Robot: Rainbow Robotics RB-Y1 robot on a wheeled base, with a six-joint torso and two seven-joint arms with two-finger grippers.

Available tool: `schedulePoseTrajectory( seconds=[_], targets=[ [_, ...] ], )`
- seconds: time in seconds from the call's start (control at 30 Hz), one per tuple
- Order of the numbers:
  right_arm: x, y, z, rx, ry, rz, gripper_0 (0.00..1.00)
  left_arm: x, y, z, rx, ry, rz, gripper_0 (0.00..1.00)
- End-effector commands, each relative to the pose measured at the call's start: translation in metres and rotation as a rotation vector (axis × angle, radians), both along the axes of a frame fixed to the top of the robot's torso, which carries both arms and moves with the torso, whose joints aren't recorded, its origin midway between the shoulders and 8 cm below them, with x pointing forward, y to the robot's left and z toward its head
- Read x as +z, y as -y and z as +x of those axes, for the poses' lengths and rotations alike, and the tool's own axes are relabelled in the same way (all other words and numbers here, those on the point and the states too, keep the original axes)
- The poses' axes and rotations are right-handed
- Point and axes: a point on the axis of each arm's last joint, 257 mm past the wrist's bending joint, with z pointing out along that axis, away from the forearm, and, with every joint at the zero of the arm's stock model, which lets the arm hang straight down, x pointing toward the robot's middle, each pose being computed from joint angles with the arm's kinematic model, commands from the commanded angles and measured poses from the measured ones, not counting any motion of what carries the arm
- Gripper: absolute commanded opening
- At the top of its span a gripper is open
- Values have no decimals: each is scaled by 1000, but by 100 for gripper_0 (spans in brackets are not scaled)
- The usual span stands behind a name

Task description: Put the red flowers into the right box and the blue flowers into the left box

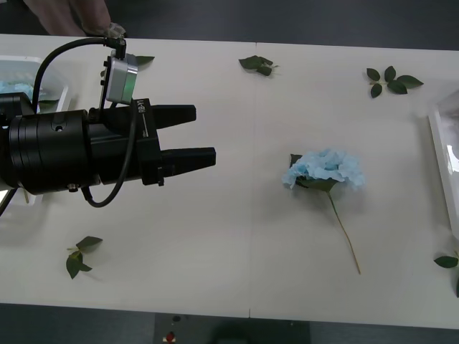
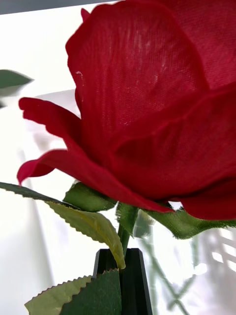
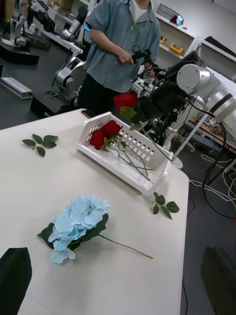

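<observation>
A red flower [image 2: 147, 108] is held by its stem in my shut right gripper [image 3: 143, 111], one black finger [image 2: 129, 280] showing under the bloom. It hangs above the right box [image 3: 147, 182], where other red flowers [image 3: 104, 134] lie. One blue flower [image 1: 326, 169] lies on the table right of centre, its stem pointing toward the front edge. My left gripper [image 1: 205, 135] hovers open and empty at the left, pointing toward that flower [image 3: 78, 221]. The left box [image 1: 50, 100] sits at the far left behind the arm, with pale blue inside.
Loose green leaf sprigs lie at the back centre [image 1: 257, 64], back right [image 1: 391, 80], front left [image 1: 80, 255] and front right [image 1: 447, 261]. The right box's rim [image 1: 441, 154] shows at the right table edge. A person stands behind that box.
</observation>
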Motion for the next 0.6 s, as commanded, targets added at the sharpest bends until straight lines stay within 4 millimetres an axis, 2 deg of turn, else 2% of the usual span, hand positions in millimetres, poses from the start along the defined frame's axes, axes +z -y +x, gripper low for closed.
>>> schedulePoseTrajectory(
  seconds=[0.03,0.27,0.4,0.47,0.5,0.53,0.57,0.6],
  targets=[
    [18,17,4,40,23,-101,0,10,-1,-3,-13,108,37,100],
    [-2,57,10,3,70,-153,0,10,-1,-3,-13,108,37,100],
    [-4,60,20,-1,83,-172,1,10,-1,-3,-13,108,37,100],
    [-4,60,21,2,79,-184,9,10,-1,-3,-13,108,37,100],
    [-4,59,22,5,79,-190,29,10,-1,-3,-13,108,37,100],
    [-3,59,23,7,78,-195,56,10,-1,-3,-13,108,37,100],
    [-3,59,23,9,77,-196,67,10,-1,-3,-13,108,37,100],
    [-3,59,23,12,72,-200,86,10,-1,-3,-13,108,37,100]
  ],
)
